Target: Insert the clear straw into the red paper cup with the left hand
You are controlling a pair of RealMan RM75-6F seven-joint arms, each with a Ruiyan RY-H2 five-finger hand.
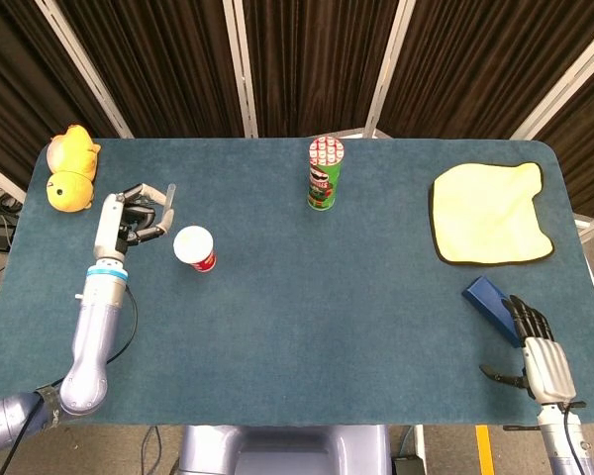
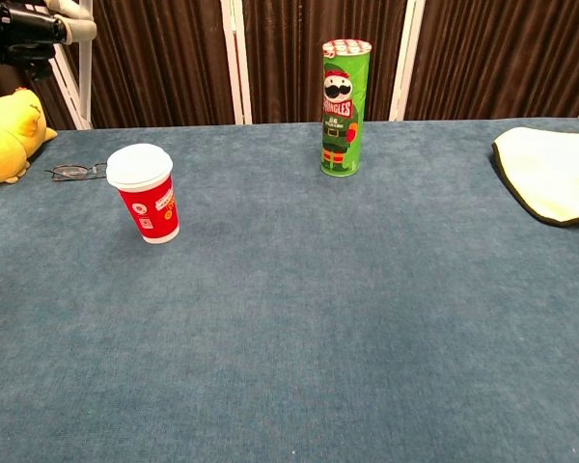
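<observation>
The left hand [image 1: 129, 213] grips the clear straw [image 1: 169, 201] raised well above the tabletop [image 1: 317, 297]; in the chest view the straw [image 2: 85, 72] hangs close to upright from the fingers at the upper left corner. The red paper cup [image 1: 195, 247], capped with a white lid, stands on the tabletop to the right of that hand and slightly nearer, apart from it. So the straw's lower end is not over the lid: as I judge it, the coming move turns on carrying the hand rightward and a little nearer until the tip is above the lid's centre, keeping the straw's long axis vertical, then lowering.

The right hand [image 1: 535, 346] rests at the near right edge beside a blue block [image 1: 491, 305], fingers apart and holding nothing, far from the cup.

The surface is a blue felt-like cloth. Glasses [image 2: 75, 173] and a yellow plush duck [image 1: 69, 170] lie far left, a green chip can [image 1: 325, 174] stands far centre, a yellow cloth [image 1: 490, 213] right.
</observation>
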